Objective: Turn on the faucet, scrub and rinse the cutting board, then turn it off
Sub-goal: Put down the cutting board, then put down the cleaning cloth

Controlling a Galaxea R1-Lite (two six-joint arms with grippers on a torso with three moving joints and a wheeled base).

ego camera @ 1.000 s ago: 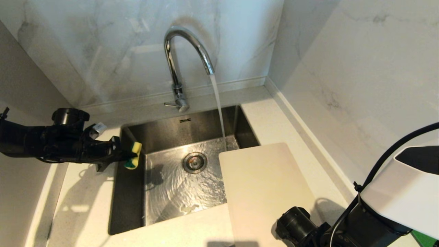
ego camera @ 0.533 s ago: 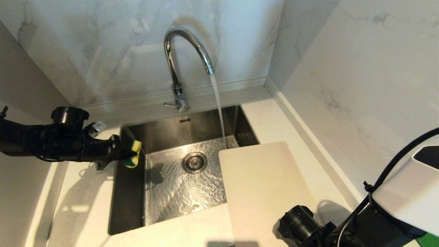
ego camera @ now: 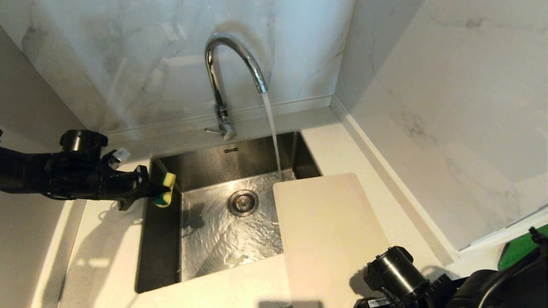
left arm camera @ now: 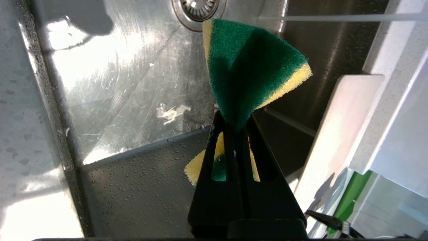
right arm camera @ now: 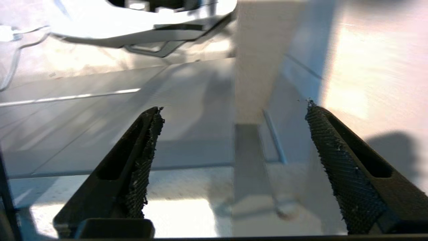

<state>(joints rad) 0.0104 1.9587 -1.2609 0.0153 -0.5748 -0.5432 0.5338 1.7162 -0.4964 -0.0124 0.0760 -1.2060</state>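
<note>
The chrome faucet stands behind the sink with its thin lever pointing left, and water streams from the spout into the basin. The beige cutting board lies flat on the right counter, its left part overhanging the sink; it also shows in the left wrist view. My left gripper hovers at the sink's left rim, shut on a green-and-yellow sponge. My right arm sits at the bottom right beside the board's near end. My right gripper is open with nothing between its fingers.
The steel sink is wet, with the drain near its middle. Marble walls close in behind and to the right. Pale counter runs along the sink's left and front. Something green shows at the far right.
My right arm has pulled back toward the lower right, and its white housing has left the head view. The board's far edge sits slightly farther back. The left arm still holds the sponge.
</note>
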